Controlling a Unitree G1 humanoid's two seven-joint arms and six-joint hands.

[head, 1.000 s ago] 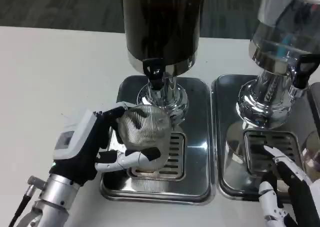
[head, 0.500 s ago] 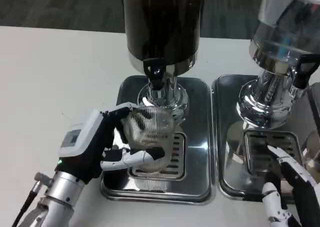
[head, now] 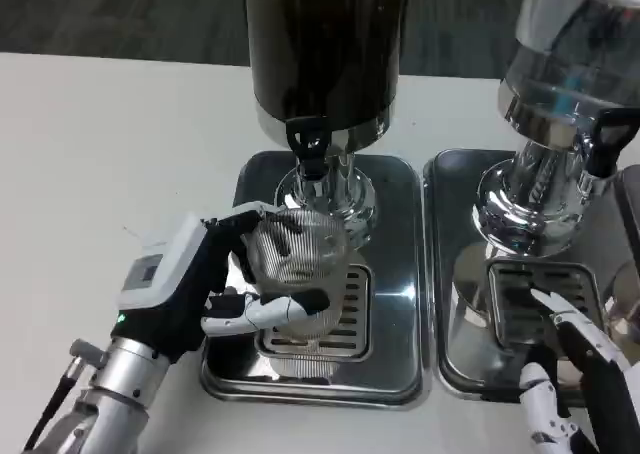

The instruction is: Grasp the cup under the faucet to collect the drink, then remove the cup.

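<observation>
Dispensers number two (head: 325,64) (head: 565,104); left hand (head: 195,289) grips one cup (head: 297,264).

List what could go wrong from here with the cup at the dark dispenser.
1. The left hand holds the clear ribbed cup upright on the drip grate; a tilted cup could spill the drink.
2. The cup mouth may sit off the black faucet, so liquid could miss it.
3. The right hand rests by the neighbouring tray, too far to steady anything.
</observation>
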